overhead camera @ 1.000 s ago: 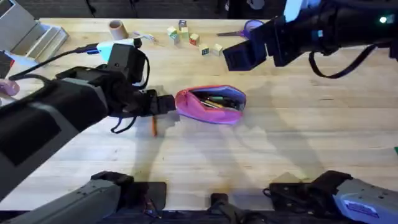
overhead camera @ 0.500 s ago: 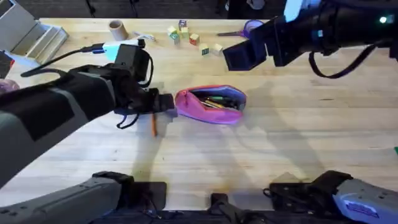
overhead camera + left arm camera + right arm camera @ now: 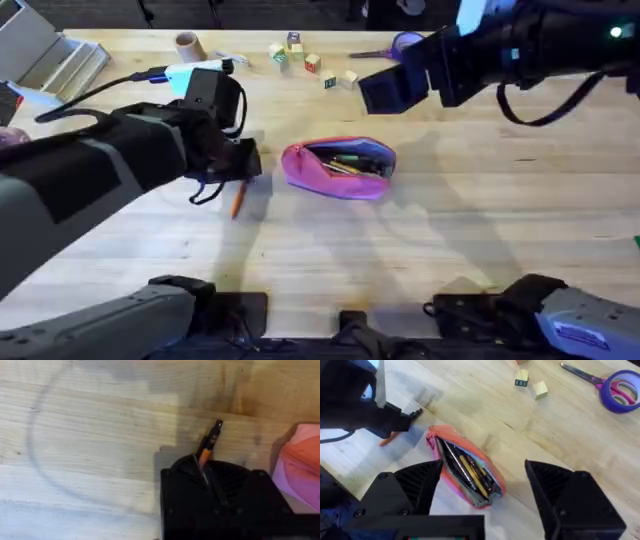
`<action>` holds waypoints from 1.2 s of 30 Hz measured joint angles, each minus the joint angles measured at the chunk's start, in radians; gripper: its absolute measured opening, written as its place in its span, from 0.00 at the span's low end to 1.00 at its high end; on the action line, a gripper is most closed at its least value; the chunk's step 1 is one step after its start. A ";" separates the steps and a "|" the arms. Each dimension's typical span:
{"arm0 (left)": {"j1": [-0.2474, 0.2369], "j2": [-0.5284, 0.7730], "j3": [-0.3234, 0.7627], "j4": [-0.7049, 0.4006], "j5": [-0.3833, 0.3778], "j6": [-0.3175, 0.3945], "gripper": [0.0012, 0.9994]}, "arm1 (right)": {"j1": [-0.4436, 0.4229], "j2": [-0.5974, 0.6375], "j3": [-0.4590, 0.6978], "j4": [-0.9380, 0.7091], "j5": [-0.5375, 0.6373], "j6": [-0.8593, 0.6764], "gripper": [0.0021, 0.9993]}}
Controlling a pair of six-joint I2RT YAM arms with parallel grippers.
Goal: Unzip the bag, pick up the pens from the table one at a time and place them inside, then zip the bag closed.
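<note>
Bag [image 3: 338, 170]: pink, unzipped, lying mid-table [image 3: 420, 250], several pens [image 3: 350, 163] inside.
Orange pen [image 3: 237, 200]: just left of the bag, clamped in the left gripper [image 3: 243, 172], tilted.
Right gripper [image 3: 482, 485]: jaws spread wide, holding nothing, raised above the bag's far-right side.

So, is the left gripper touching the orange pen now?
Touching. In the left wrist view, the orange pen sits clamped inside the left gripper.
</note>
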 joint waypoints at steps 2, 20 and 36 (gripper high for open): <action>0.000 0.000 0.000 0.000 0.000 0.000 0.05 | 0.000 0.000 0.000 0.000 0.000 0.000 1.00; -0.001 0.035 0.278 -0.009 -0.042 0.009 0.04 | 0.000 -0.063 0.000 -0.008 0.000 0.000 1.00; -0.265 0.034 0.402 0.264 -0.056 0.148 0.04 | 0.000 -0.276 0.000 -0.243 0.000 -0.029 1.00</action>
